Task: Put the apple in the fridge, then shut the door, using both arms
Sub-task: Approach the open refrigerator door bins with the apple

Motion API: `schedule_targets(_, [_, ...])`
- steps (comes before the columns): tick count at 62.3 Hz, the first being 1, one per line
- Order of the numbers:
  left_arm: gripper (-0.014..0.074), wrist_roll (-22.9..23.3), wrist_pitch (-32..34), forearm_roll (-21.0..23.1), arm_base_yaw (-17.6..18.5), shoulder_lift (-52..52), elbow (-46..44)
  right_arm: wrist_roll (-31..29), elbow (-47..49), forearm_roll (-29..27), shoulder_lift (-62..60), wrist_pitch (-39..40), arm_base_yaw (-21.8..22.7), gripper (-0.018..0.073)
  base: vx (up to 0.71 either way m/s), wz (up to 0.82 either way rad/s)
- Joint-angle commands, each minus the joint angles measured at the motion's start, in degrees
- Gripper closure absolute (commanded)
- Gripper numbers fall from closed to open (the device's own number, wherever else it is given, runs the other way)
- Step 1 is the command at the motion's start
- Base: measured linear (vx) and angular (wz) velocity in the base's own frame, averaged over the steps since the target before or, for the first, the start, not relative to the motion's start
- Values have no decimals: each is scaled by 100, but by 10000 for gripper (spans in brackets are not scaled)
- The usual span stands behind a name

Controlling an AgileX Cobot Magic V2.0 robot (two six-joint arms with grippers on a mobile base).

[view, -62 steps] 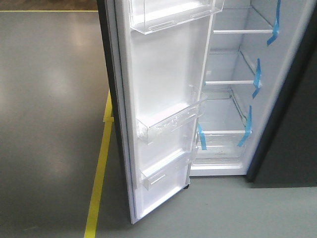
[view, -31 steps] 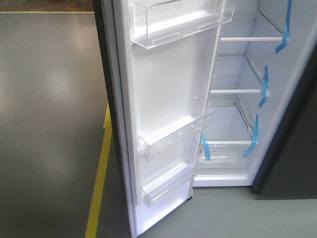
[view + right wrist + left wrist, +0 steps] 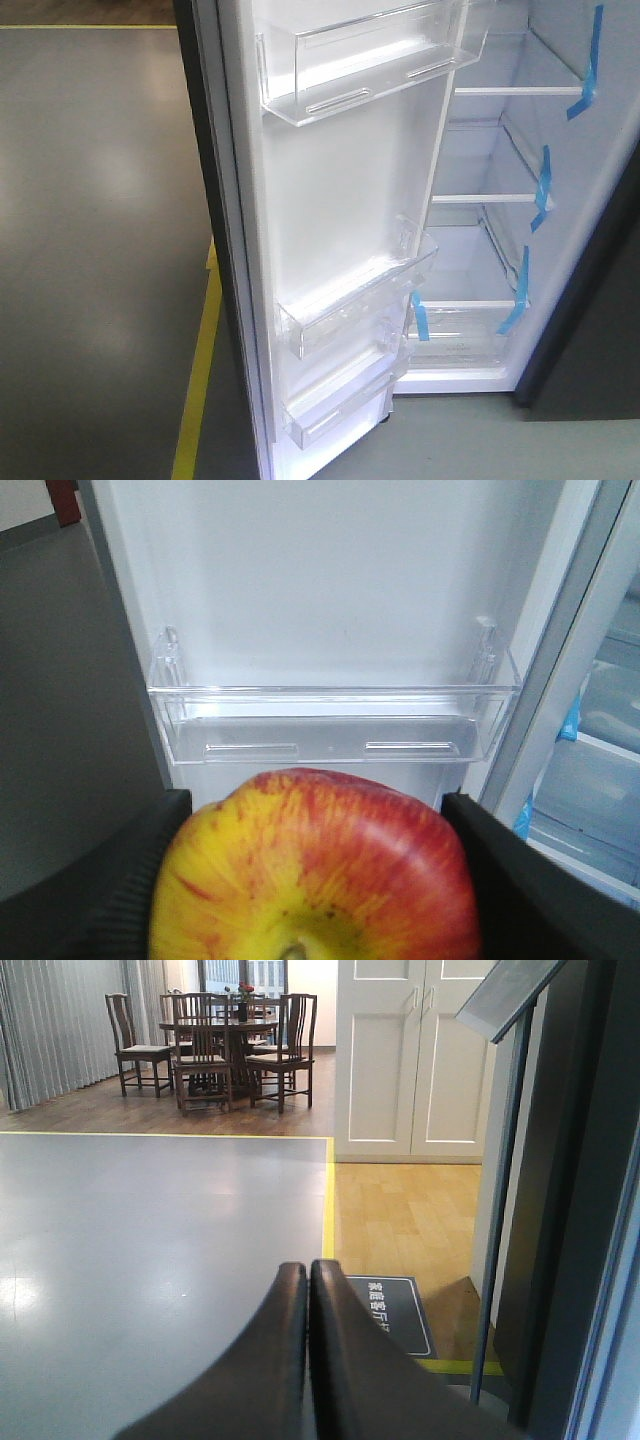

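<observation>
Nearest me, the right end effector (image 3: 312, 905) pinches the apple (image 3: 330, 850) between its two black fingers; the fruit is red above and yellow toward the stalk, and it is not yet inside anything. The left end effector (image 3: 308, 1280) has its fingers pressed together on nothing and points out over the grey floor (image 3: 150, 1220); the dark upright panel at its right looks to me like the outer face of the door. Just beyond the apple hangs a clear bin (image 3: 330, 725), empty, on the white inner side of the door (image 3: 340, 200), which stands wide open. Farther right and deeper is the fridge (image 3: 480, 140), its glass shelves (image 3: 505, 92) bare and edged with blue tape (image 3: 585, 70). A yellow line (image 3: 200, 360) runs along the floor to the left.

I judge the carrying step to be in hand; the apple faces the door, not the cabinet. The next move calls for swinging right, past the door's edge and over a shelf, before letting go; the idle left arm seems the one to push the door shut.
</observation>
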State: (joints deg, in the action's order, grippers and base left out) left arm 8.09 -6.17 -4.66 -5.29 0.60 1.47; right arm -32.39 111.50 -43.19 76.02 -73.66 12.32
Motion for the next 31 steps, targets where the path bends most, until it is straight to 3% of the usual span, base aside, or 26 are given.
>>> schedule_targets(1, [603, 35, 451, 31, 22, 94, 162, -53, 128, -253, -124, 55, 13, 504, 9, -1])
schedule_targets(31, [603, 35, 451, 31, 22, 94, 162, -53, 128, -253, -124, 55, 13, 504, 8, -1])
